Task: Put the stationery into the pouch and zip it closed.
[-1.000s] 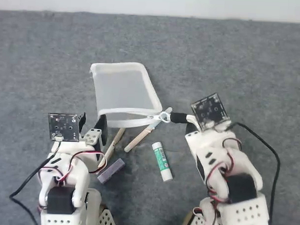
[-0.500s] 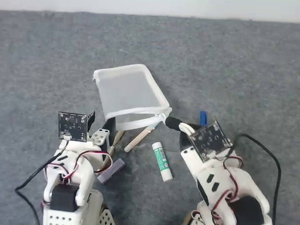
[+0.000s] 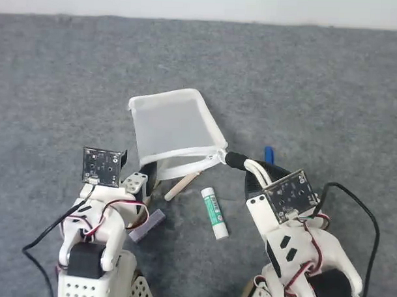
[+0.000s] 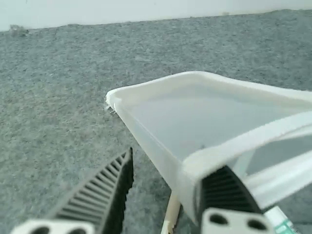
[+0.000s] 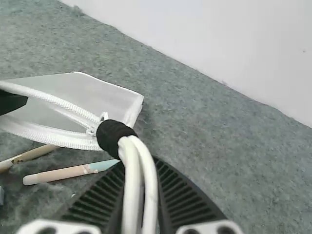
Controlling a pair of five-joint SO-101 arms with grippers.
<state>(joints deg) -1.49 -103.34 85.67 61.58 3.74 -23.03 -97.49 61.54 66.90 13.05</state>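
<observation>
Two risks stand out. At the seven o'clock corner of the pouch (image 3: 173, 125), the left gripper (image 4: 173, 168) stands partly open with the mouth's rim lying between its jaws (not pinched). If it does not close, the pouch would likely slide toward the right arm once the cord is pulled. At the four o'clock corner the right gripper (image 5: 139, 163) is clamped on the pull cord (image 5: 112, 135). A tug now would probably not seal the pouch, which appears empty, since the stationery lies outside on the grey mat (image 3: 318, 81).

Counted:
- One purple eraser (image 3: 147, 225) at seven o'clock of the pouch.
- One pouch.
- Two wooden pencils at six o'clock of the mouth, one (image 3: 181, 186) plain to see and the other (image 5: 27, 156) partly hidden.
- One glue stick (image 3: 214, 213) at five o'clock.
- One blue item (image 3: 269, 153) at three o'clock of the cord, too hidden to name.
</observation>
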